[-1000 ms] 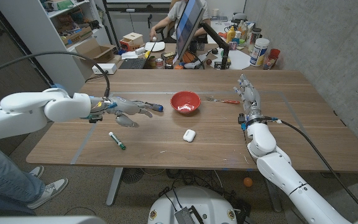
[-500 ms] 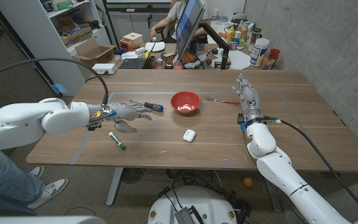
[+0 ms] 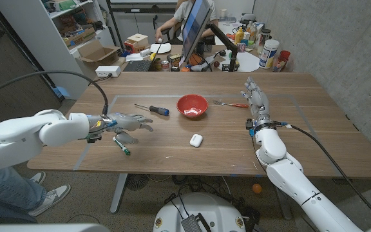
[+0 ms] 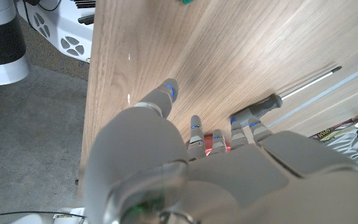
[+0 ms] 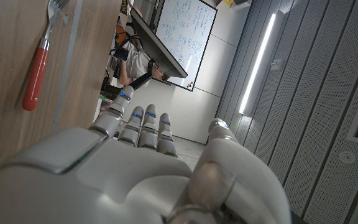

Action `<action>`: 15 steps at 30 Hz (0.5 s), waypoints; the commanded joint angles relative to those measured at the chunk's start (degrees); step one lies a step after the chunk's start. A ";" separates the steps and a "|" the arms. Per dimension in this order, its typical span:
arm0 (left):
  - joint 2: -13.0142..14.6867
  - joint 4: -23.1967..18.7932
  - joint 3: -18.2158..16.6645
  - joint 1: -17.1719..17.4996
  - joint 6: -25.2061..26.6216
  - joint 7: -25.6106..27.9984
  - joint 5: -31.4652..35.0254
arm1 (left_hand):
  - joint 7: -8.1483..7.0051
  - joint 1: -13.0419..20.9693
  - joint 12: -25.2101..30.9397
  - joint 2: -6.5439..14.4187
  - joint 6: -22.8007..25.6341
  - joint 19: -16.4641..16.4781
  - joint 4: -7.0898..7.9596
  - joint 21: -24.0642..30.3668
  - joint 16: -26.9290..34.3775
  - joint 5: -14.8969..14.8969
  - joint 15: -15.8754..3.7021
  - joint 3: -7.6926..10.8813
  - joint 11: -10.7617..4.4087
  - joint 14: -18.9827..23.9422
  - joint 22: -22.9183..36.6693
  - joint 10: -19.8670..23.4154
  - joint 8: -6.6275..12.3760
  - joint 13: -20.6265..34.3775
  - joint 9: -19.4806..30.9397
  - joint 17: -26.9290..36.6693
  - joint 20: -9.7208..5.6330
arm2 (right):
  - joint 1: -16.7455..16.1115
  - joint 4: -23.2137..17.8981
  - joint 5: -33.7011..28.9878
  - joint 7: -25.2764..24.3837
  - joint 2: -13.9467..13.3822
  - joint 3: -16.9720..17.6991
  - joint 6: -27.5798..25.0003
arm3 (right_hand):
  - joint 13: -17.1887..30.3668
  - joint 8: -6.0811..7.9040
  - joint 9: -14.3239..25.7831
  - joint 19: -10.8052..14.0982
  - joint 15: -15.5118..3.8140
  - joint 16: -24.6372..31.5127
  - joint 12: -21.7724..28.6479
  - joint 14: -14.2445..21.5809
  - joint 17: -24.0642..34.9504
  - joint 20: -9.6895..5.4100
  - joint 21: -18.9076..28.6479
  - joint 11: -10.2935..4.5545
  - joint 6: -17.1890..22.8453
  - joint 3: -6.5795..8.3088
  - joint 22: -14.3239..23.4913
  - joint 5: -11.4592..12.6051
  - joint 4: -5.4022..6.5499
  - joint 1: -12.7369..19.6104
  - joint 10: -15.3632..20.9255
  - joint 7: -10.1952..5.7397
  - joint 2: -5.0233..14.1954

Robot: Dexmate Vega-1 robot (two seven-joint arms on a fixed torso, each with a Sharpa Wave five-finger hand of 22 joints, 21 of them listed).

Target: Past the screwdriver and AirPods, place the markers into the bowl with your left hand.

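One marker (image 3: pixel 122 145) lies on the wooden table (image 3: pixel 301 138) at lower left of the head view, and we see the left hand (image 3: pixel 127 123) hovering just above and beside it, fingers spread and holding nothing. We judge the risk plain: a descent slightly off line could nudge the thin marker and send it rolling toward the table's near edge, or the fingertips could close on wood alone. Carrying it later, the arm must clear the screwdriver (image 3: pixel 152 108), which lies just beyond the hand, between it and the red bowl (image 3: pixel 192 106) (a low sweep would knock it). The AirPods case (image 3: pixel 196 140) sits near the picture's centre, below the bowl. We see nothing in the bowl from here. At right of the frame, the right hand (image 3: pixel 256 100) stands upright, fingers extended and empty, beside a red-handled fork (image 3: pixel 231 104).
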 commanded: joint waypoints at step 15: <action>-6.12 -1.08 -6.62 4.81 0.78 -8.57 5.05 | 0.00 0.80 0.33 -0.02 0.37 -1.38 0.44 0.10 0.21 -0.23 0.29 -0.30 0.45 -0.63 0.19 -0.49 0.54 0.52 0.70 0.19 0.36 | -0.05 1.94 0.53 -0.64 1.64 -0.29 0.62 | 0.18 -0.09 0.33 0.41 0.31 -0.16 -0.22 -0.26 -0.12 0.26 -0.23 0.07 0.54 -0.11 0.18 0.44 -0.51 -0.09 0.54 -0.42 -0.66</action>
